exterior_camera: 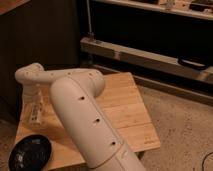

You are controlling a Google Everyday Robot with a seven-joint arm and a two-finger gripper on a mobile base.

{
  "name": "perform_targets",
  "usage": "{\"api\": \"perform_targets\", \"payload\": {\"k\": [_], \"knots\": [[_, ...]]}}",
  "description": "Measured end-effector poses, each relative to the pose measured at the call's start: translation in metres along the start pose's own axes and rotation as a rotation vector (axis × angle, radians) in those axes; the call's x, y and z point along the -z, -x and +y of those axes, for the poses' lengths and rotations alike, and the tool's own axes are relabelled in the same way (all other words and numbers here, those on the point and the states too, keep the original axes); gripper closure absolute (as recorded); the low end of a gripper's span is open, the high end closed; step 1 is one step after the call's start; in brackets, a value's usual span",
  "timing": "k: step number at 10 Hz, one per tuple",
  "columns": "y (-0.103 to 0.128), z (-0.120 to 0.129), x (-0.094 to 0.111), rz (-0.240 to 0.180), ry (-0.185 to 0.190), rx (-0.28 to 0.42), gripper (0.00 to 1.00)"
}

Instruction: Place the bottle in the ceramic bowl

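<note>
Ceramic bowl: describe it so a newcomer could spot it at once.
Start at the wooden table. The ceramic bowl sits on its near left corner, just in front of the gripper at the bottle. It alone is black, round and glossy.

The arm (85, 120) is showing as a thick, smooth, cream-white tube, rounded at each joint like bent pipe. A row of small dark round holes (95, 120) is running along its big near segment, and a few more are dotting the elbow shell (85, 82). The thinner forearm (52, 77) is ending in a rounded wrist cap (27, 74) at ten o'clock. The gripper (35, 106) is sitting just below that cap, at nine o'clock, looking pale and slim.
</note>
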Motion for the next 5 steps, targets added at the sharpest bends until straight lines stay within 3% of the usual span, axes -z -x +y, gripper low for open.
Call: {"api": "perform_targets", "payload": {"k": [5], "knots": [[-0.005, -0.006, -0.012, 0.017, -0.019, -0.020, 0.35]]}}
